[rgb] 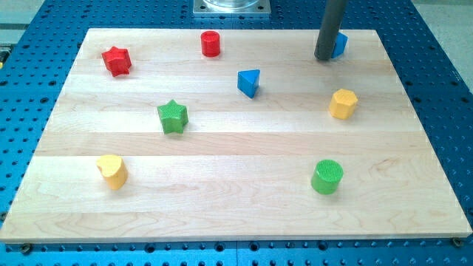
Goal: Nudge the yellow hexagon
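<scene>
1. Nearest the view's bottom, a green cylinder (327,177) stands on the wooden board (222,214) at the right, and a yellow heart (111,171) stands at the left, well apart from it.
2. Further up, a green star (173,117) sits left of centre.
3. The yellow hexagon (343,104) rests on the board's right side, above the green cylinder and level with the star's upper edge, with nothing touching it.
4. A blue triangle (250,82) lies near the middle, up and to the left of the hexagon.
5. At the view's top right, my tip (324,58) is down on the board, just beside or touching a blue block (339,45), which the rod largely hides, so its shape cannot be made out.
6. The tip is above the hexagon and slightly left of it, with clear board between them. The rod has no jaws and holds nothing.
7. Along the far edge, a red cylinder (211,43) stands near the middle, and a red star (117,60) sits at the left.
8. The board lies on a blue perforated table (29,96).
</scene>
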